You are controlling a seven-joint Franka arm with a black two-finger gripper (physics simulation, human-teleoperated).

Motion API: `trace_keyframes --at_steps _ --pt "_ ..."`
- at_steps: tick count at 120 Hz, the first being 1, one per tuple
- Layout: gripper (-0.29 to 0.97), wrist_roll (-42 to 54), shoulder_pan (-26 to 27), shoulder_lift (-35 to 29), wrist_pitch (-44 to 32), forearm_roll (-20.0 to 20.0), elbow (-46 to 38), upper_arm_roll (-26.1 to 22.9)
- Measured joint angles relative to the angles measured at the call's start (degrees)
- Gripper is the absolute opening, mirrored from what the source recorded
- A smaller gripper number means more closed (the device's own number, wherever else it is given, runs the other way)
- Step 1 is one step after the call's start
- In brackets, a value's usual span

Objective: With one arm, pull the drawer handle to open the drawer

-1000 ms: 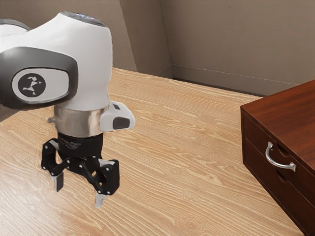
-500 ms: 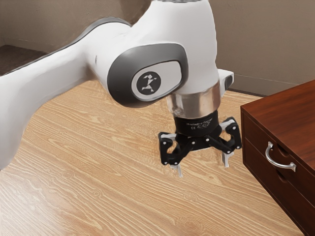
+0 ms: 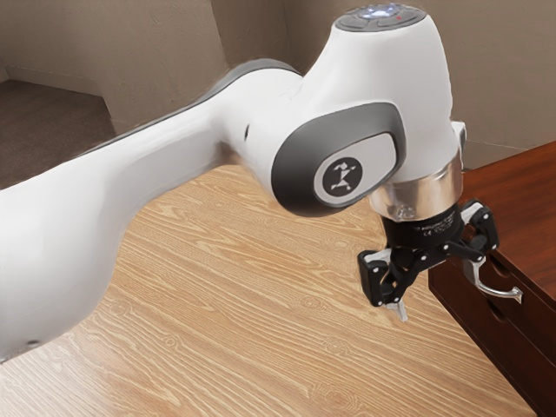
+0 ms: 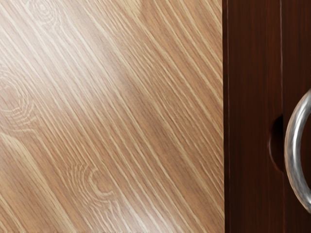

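A dark red wooden cabinet (image 3: 521, 195) stands at the exterior view's right edge. Its upper drawer front (image 3: 460, 300) sits flush with the cabinet face and carries a curved silver handle (image 3: 502, 292). My gripper (image 3: 437, 289) hangs open just in front of that drawer, with one fingertip (image 3: 473, 271) close beside the handle and the other fingertip (image 3: 400, 309) over the table. Nothing is between them. In the wrist view the handle (image 4: 296, 150) arcs across the dark drawer front (image 4: 252, 116), off to one side of my hand.
The light wooden tabletop (image 3: 226, 304) stretches out to the exterior view's left of the cabinet, and its grain shows under my hand (image 4: 97, 121). A lower drawer front (image 3: 512, 360) lies beneath the handled one. Beige walls close the room behind.
My arm has swung across the table toward the exterior view's right, from the open tabletop to the cabinet's front. The fingers stayed apart, and the drawer has not moved.
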State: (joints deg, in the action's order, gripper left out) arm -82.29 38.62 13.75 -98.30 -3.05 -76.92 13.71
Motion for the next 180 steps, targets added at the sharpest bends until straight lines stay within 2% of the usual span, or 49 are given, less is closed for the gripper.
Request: trace_keyframes --at_steps 55,133,160,180 --pt "0.68 -3.8 -1.6 2.7 -7.6 -1.2 0.0 -1.6" --pt "0.68 -2.8 -4.3 3.8 -10.3 -1.3 -0.1 -1.8" --pt "0.48 -2.2 -4.3 3.7 -11.0 -1.3 -0.8 -2.0" --pt "0.38 -1.9 -4.3 3.7 -12.0 -1.6 -1.7 -2.0"
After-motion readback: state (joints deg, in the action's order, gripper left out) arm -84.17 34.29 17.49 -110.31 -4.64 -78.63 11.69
